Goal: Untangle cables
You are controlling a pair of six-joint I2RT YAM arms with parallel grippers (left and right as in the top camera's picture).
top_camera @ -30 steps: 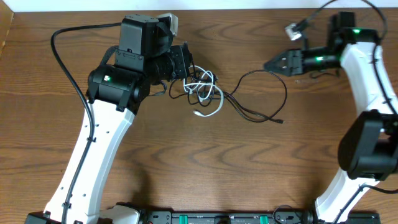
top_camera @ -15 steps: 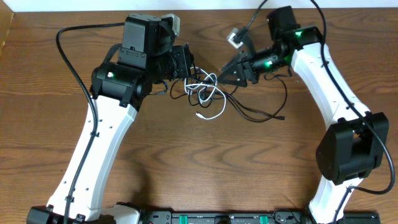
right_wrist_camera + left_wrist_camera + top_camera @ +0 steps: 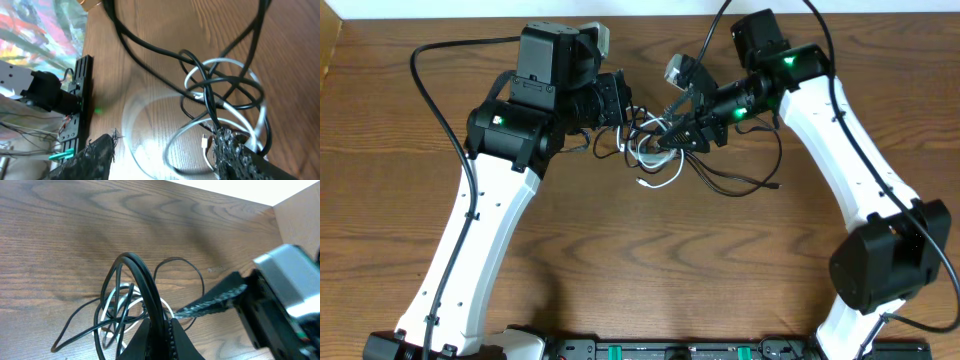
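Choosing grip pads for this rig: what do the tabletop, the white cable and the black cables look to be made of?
The table: wood or wood-look laminate, brown grain lines, slight sheen; which one cannot be told. The white cable: smooth plastic or rubber jacket, glossy, bends in loose curls. The black cables: likewise a smooth flexible jacket, faint highlights along it.

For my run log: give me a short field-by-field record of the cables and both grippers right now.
cables: black cables and a white cable, knotted together and hanging from the left gripper above the wooden table
left gripper: shut on a loop of the black cables
right gripper: open, at the knot
loose end: one black strand trails out on the right arm's side
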